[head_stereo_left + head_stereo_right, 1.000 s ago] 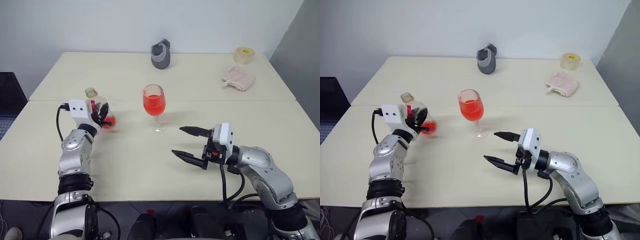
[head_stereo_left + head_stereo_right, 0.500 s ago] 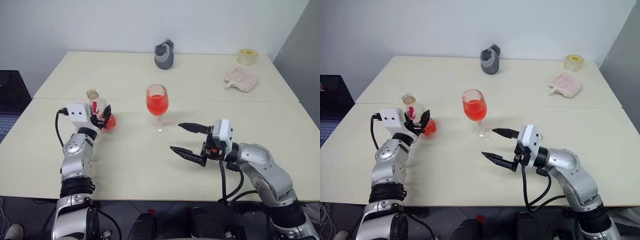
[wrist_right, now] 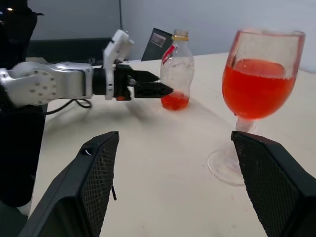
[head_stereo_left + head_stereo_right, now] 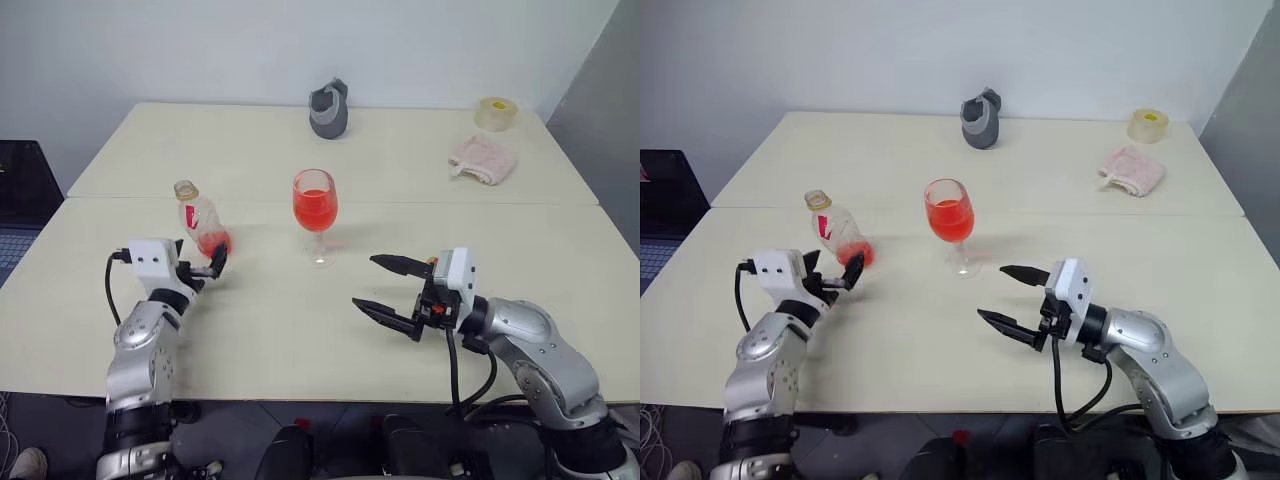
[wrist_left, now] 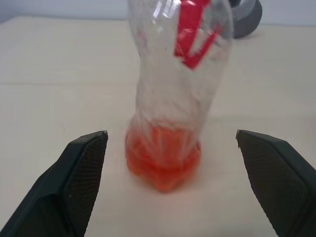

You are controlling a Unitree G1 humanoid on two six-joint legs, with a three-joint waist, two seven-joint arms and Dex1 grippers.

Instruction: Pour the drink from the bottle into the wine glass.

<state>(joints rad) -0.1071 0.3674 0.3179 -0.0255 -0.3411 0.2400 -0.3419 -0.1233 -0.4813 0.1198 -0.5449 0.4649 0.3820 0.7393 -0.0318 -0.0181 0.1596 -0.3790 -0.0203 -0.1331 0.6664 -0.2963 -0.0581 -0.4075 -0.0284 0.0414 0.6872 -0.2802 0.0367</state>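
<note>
- Left gripper (image 4: 200, 272): fingers spread wide and holding nothing, just short of the bottle; in the left wrist view the two black fingers (image 5: 74, 182) flank the bottle's base with clear gaps on both sides.
- Bottle (image 4: 203, 225): clear plastic with a red label, standing upright on the table (image 4: 270, 330), uncapped, a little of the red drink (image 5: 163, 158) pooled in its bulbous base.
- Wine glass (image 4: 315, 212): upright near the table's middle, to the right of the bottle and apart from it; its bowl is about half full of red drink.
- Grey cup-like object (image 4: 328, 109): at the far edge of the table, behind the glass.
- Right gripper (image 4: 392, 288): fingers wide apart and empty, hovering above the table near the glass's foot, pointing towards the left.
- Pink cloth (image 4: 482, 158) and roll of tape (image 4: 493, 113): at the far right corner, well apart from the glass.
</note>
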